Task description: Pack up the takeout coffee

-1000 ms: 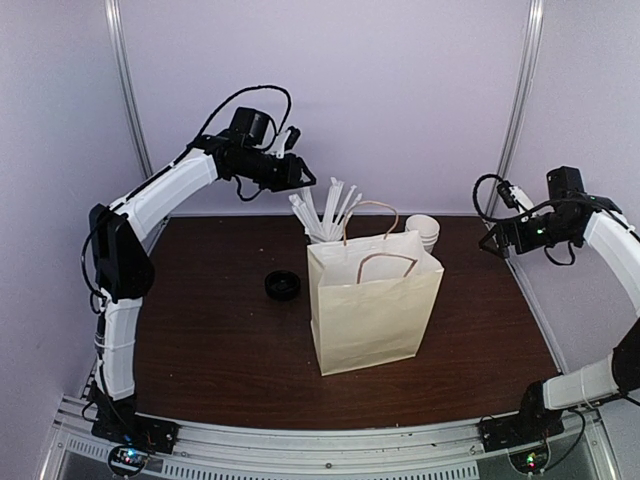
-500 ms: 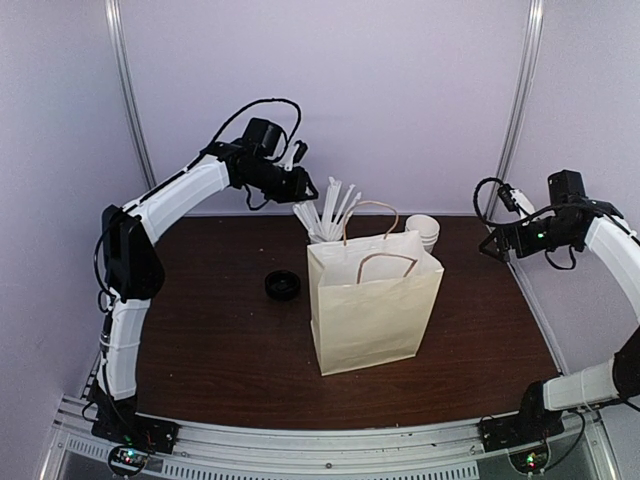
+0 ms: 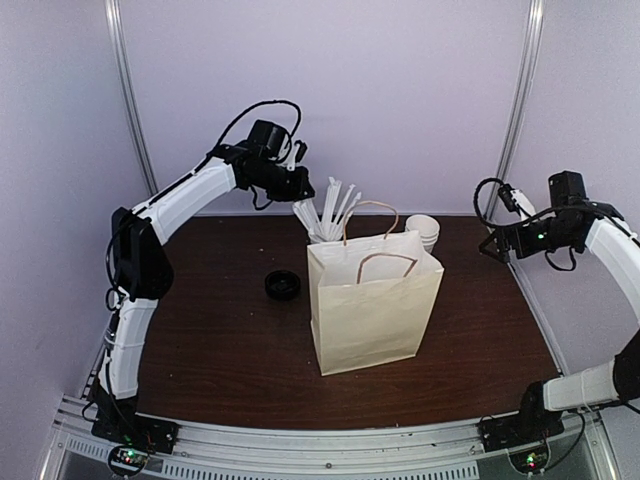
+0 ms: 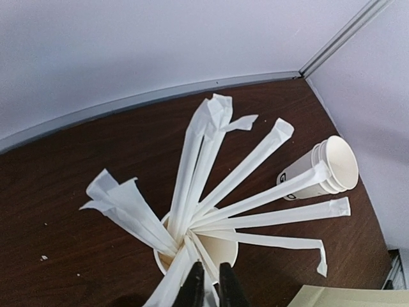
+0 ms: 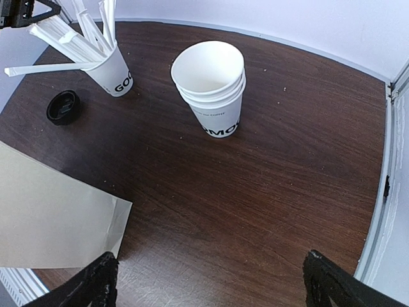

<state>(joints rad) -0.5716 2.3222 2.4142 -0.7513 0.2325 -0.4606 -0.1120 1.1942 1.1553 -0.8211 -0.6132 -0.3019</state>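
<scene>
Working outward from the arm bases, the paper bag is standing upright with its mouth open. It is sitting below and to the right of the left gripper, and off to the left of the right gripper. I am not finding the takeout coffee, as a lidded cup, in any view. It may be sitting inside the bag, whose walls are hiding the interior, so I cannot tell its place or its axis. Only a black lid is lying flat on the table, below the left jaws and back toward that arm's base, so the left arm is the nearer one. From the right jaws it is lying well ahead and to the left, past the bag's edge. Farther back, the left jaws are standing narrow and, as far as I can judge, pinching one wrapped straw in the straw cup directly beneath them. The stack of cups is sitting ahead of the right jaws, which are gaping wide and holding nothing.
</scene>
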